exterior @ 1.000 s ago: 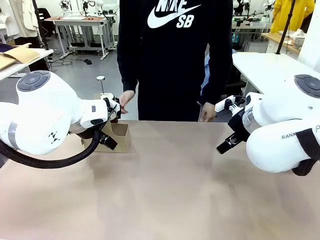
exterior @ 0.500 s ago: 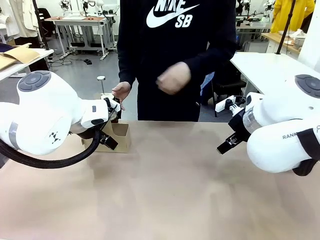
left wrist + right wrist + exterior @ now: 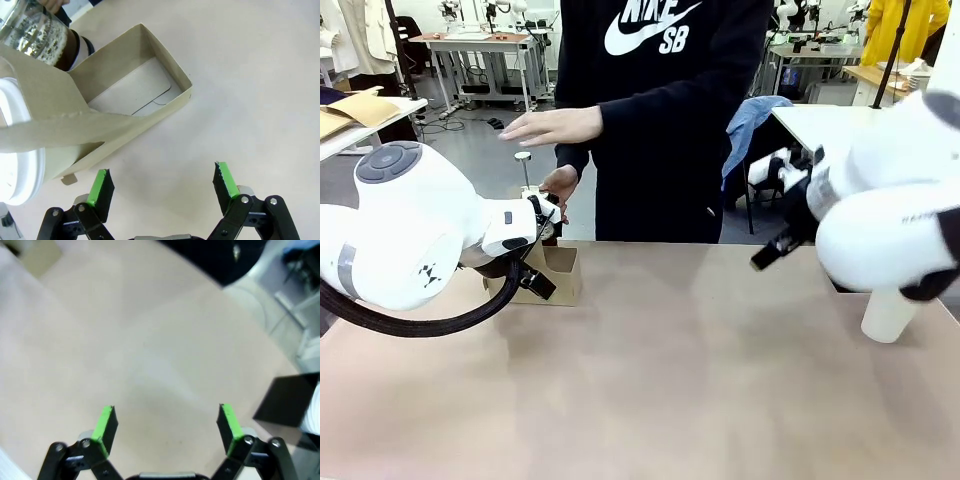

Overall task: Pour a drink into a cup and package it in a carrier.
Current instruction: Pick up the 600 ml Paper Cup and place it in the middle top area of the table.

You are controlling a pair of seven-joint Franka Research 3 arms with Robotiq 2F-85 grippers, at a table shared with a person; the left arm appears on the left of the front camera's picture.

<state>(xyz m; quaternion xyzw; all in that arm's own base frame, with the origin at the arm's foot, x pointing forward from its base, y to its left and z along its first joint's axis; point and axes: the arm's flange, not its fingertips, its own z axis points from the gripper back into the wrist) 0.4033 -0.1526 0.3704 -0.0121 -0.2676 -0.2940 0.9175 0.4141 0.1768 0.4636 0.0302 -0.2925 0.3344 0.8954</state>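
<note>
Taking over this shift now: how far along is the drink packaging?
Done: a lidded cup seems seated in the carrier. In hand: nothing; left gripper and right gripper are open, while a person's hand is on the jug. Left: the carrier's other compartment is empty, and another cup stands on the table.

Left arm (image 3: 410, 235): white rounded shells, grey round cap, black cable (image 3: 410, 322) beneath.
Right arm (image 3: 890, 210): white shells, dark lettering, partly readable.
Left gripper (image 3: 162, 176): black links, silver screws, 2 green pads.
Right gripper (image 3: 167, 415): same build.
Person (image 3: 660, 150): black long-sleeved top, white swoosh logo, "SB".
</note>
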